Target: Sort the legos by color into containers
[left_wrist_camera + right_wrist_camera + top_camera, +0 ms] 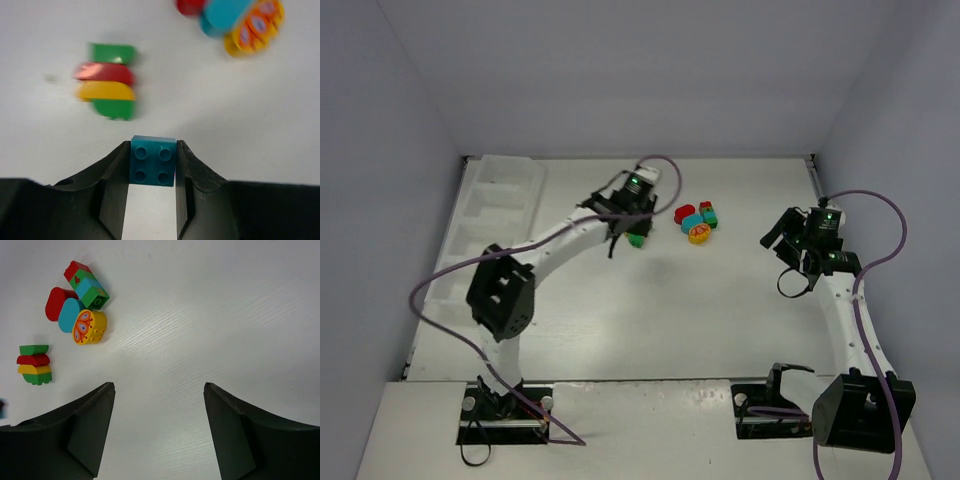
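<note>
Overhead: two arms, one tray, three groups of legos. The left gripper is clenched on a single teal brick, a finger on each side face. The brick is square with four studs facing the wrist camera, so it has no long axis, and its sides run parallel to the fingers. It is lifted off the table. Just beyond it lies a stack of four layers: green, red, yellow, green. The layers are seen edge-on and the stack's axis points away from the gripper. Further off to the right sits a cluster: one bar of red, green, teal and green running diagonally, plus one red, one teal and one yellow rounded piece, all touching. The right gripper hangs with jaws released, grasping nothing, well apart from the cluster with bare table between. The tray lies along the left wall, well apart from every lego. Walls close the table at left, back and right. Bare surface spreads toward the arm bases.
</note>
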Robot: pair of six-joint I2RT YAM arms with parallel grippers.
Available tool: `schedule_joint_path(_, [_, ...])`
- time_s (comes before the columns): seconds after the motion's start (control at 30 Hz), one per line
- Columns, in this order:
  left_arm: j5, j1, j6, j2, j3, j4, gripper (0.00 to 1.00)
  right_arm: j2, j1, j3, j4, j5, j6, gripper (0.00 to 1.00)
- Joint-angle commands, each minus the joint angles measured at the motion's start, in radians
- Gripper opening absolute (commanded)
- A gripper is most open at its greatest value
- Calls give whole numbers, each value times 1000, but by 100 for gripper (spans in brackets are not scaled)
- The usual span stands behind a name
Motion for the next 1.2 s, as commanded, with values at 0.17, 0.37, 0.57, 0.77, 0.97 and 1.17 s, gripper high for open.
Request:
schedule_joint_path(0.17, [-76,446,97,-228,34,-60,0,7,-2,41,39,-22,-33,68])
schedule_joint_path(0.37, [-48,690,109,-117,98,-53,3,18,-2,50,48,-42,-56,68])
schedule_joint_path(0.57, [-31,813,109,4,177,-23,11,20,-2,26,62,-94,-73,68])
schedule_joint_path(0.77, [-105,828,114,50,172,-38,19,4,-3,26,60,-94,-91,68])
schedule_joint_path(0.97, [-111,841,91,12,122,-32,41,27,-2,38,62,-130,-94,68])
schedule_joint_path(1.17, [-96,842,86,-40,102,-23,59,44,15,55,68,-154,-98,67])
